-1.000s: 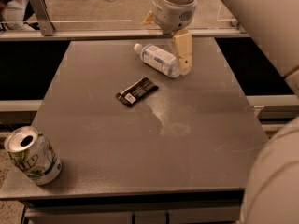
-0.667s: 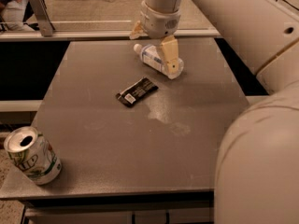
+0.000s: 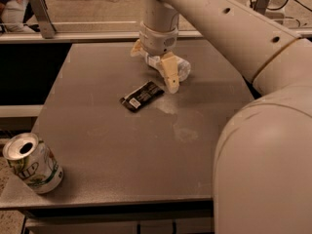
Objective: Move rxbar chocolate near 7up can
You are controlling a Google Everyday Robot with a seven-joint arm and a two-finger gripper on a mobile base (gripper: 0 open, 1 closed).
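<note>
Black-wrapped chocolate bar (image 3: pixel 142 95), flat, slanted, pale label patch toward one end, just near-left of the gripper (image 3: pixel 154 68) with fingers spread. White-and-green soda can (image 3: pixel 32 163), silver top, standing well apart, far near-left of it.

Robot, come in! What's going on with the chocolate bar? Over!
Gripper open, hovering behind rxbar chocolate. Bar flat mid-table, ungrasped, far from 7up can at front-left corner. Bottle behind gripper, not blocking.

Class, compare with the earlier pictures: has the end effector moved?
Yes. The end effector has shifted left in view, toward the unmoved rxbar chocolate, now hovering just behind it.
</note>
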